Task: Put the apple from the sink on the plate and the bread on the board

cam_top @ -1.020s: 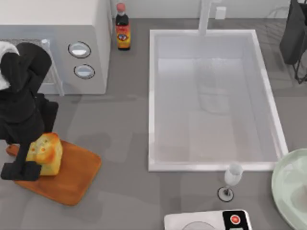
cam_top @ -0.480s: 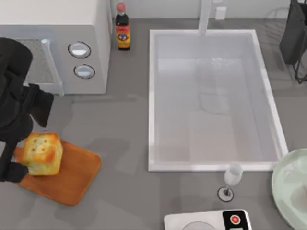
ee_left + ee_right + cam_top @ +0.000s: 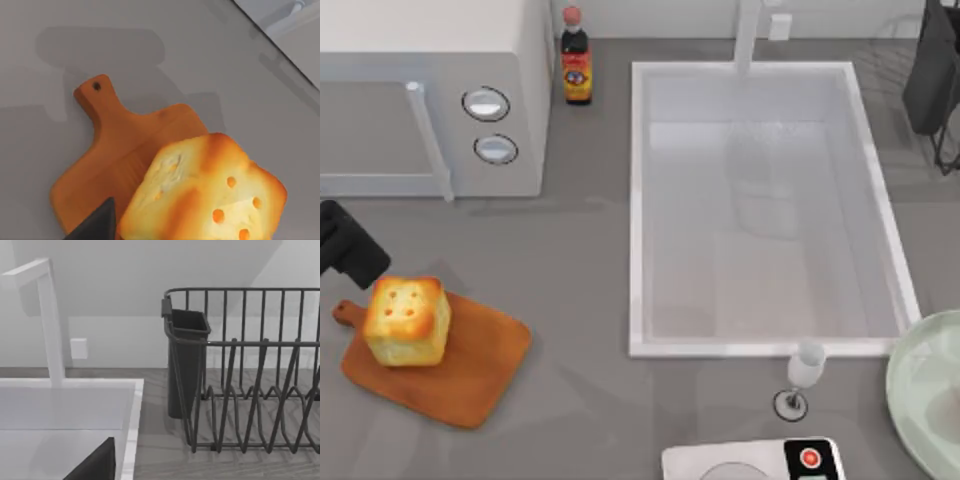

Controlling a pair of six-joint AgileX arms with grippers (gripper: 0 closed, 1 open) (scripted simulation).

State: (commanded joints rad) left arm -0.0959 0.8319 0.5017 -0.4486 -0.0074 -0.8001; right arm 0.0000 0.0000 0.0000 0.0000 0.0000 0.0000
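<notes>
Golden-yellow cube-shaped bread [image 3: 407,320], likely light and squashy, best pinched gently across its flat sides, sits free on the orange-brown wooden board [image 3: 470,370]; finger state untellable.

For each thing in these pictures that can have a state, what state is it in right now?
bread: upright on the board, free of any gripper.
board: flat on the table, holding the bread.
sink: no apple seen inside.
plate: holding the apple.
wine glass: standing upright.
sauce bottle: upright, capped.
left gripper: off the bread.
</notes>
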